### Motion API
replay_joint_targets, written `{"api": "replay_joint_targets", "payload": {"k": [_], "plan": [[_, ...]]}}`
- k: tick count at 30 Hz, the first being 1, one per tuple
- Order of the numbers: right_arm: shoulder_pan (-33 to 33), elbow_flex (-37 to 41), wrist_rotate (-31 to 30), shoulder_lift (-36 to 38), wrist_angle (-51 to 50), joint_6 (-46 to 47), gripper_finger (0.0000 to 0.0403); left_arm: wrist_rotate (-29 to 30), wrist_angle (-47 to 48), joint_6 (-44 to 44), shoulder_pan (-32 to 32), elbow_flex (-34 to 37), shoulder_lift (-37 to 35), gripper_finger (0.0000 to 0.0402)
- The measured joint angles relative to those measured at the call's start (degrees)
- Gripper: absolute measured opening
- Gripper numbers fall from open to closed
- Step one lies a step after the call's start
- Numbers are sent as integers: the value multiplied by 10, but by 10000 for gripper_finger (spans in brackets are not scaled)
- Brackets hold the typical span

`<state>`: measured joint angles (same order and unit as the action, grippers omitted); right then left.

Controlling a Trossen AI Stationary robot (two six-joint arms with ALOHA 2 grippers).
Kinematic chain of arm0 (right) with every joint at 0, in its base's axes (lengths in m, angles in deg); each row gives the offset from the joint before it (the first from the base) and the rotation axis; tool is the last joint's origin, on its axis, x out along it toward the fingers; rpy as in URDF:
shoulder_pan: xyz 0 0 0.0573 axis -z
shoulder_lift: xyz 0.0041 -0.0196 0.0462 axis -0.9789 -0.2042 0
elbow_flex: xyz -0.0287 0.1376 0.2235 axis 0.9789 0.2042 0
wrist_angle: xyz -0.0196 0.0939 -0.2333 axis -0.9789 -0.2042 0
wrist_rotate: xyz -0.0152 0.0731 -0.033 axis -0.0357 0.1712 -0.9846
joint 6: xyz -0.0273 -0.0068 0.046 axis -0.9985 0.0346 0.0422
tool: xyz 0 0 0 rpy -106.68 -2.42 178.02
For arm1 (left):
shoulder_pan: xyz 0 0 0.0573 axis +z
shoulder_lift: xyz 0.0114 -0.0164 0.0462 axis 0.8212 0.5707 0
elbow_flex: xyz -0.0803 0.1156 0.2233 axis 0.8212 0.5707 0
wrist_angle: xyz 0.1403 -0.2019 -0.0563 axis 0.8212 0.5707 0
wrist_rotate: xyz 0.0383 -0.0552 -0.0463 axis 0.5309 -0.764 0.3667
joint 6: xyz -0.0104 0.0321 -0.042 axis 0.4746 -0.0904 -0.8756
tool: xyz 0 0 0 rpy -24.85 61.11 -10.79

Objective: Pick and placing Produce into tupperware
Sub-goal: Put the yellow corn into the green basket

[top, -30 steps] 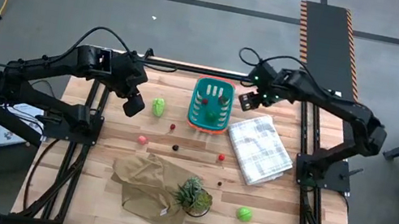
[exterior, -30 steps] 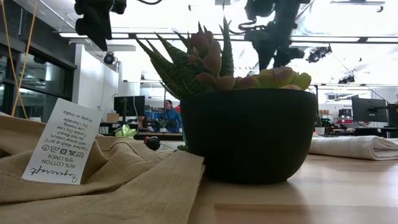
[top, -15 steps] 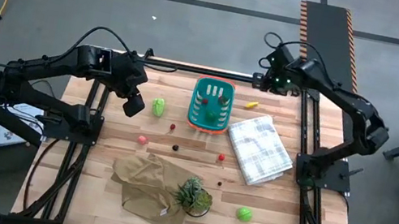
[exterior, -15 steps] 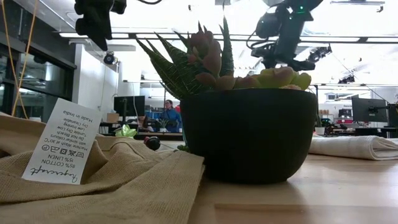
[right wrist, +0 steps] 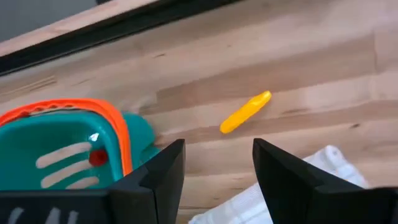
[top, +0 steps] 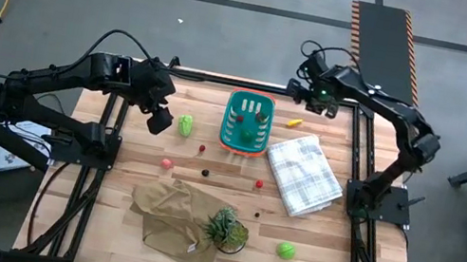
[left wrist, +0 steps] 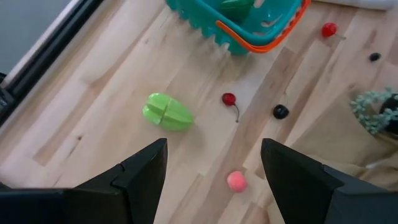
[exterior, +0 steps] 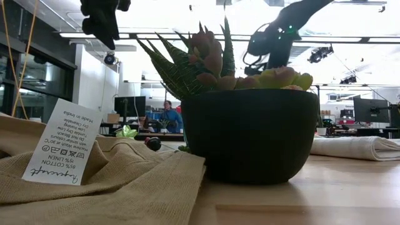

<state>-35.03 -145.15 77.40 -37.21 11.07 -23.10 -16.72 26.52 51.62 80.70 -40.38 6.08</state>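
Note:
The teal basket [top: 248,122] stands at the table's far middle, with a dark green piece and small red balls inside. A light green lump [top: 185,125] lies left of it. My left gripper [top: 159,122] hovers open just left of that lump [left wrist: 168,112]. My right gripper [top: 303,88] is open and empty, high over the far edge. A yellow piece [top: 294,121] lies on the table right of the basket and shows in the right wrist view [right wrist: 246,112]. Small red, dark and pink balls [top: 202,149] lie scattered mid-table. A green ball [top: 287,250] lies near the front right.
A white checked folded cloth [top: 303,173] lies right of the basket. A tan cloth [top: 170,218] lies at the front with a potted spiky plant [top: 226,229] on its right end. A person stands in the room far beyond the table [exterior: 169,115].
My right gripper has come down and gone from beside the basket's right side toward the table's far edge, uncovering the yellow piece on the table. My left gripper has shifted slightly toward the green lump.

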Motion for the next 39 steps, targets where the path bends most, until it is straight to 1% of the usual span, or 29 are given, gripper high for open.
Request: {"api": "replay_joint_targets", "payload": {"k": [9,19,24,31,35,39], "plan": [[-18,0,-5,-44,0,115,178,7,-8,26,0,0,0,248],[-21,0,12,-73,-2,222,178,11,-10,61,0,0,0,248],[-21,0,10,-81,-3,275,178,11,-10,72,0,0,0,248],[-21,0,-17,-81,-4,330,178,11,-10,91,0,0,0,248],[-20,0,-25,-81,-4,359,178,26,-9,95,0,0,0,248],[-20,3,-38,-81,-1,390,178,29,-8,101,0,0,0,248]]}}
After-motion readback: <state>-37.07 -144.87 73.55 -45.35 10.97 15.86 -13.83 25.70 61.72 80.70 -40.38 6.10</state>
